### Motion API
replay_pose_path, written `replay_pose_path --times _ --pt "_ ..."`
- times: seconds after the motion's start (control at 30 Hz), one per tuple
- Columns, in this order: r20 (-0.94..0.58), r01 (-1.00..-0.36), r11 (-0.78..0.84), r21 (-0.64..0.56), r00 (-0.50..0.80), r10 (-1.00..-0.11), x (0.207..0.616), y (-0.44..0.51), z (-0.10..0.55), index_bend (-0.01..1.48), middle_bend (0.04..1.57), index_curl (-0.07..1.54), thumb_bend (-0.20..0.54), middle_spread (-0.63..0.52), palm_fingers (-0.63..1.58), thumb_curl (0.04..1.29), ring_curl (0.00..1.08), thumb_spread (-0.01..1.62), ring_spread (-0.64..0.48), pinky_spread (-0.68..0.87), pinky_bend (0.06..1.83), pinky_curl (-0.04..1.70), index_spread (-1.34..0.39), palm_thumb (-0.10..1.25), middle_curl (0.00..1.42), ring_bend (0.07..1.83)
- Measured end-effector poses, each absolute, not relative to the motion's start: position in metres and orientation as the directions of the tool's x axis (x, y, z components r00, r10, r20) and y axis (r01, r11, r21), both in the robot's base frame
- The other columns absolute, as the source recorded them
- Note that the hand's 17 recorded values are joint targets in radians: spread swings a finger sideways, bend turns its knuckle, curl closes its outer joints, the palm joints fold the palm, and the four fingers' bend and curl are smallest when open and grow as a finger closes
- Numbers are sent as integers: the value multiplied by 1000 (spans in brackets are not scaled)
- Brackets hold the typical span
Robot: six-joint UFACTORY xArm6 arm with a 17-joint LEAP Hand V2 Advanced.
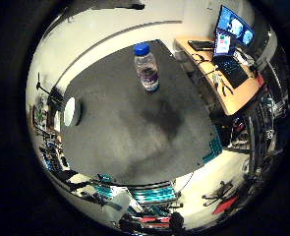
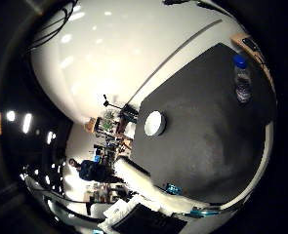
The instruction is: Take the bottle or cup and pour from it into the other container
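A dark grey table top (image 1: pixel 134 132) is seen from above. A clear plastic bottle (image 1: pixel 146 67) with a blue cap is stood upright on it near one far edge. A white cup (image 2: pixel 154 123) is set well apart, close to another edge. Both are untouched.

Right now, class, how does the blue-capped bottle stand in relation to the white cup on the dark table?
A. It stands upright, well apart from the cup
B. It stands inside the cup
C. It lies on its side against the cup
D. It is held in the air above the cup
A: the bottle stands upright on the dark table, cap on, with bare tabletop between it and the white cup.
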State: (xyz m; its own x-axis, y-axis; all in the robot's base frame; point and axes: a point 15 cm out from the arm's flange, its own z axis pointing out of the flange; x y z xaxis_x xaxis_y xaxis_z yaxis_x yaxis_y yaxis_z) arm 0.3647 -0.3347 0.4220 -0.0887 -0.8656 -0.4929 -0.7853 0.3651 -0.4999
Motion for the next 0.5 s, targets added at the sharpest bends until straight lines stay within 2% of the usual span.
replay_pose_path --times 0.5 --pt "-673 -595 557 -579 -37 -739 365 -443 391 159 313 286 -24 13 245 286 228 1034 167 442 768 -4 -254 344 359 429"
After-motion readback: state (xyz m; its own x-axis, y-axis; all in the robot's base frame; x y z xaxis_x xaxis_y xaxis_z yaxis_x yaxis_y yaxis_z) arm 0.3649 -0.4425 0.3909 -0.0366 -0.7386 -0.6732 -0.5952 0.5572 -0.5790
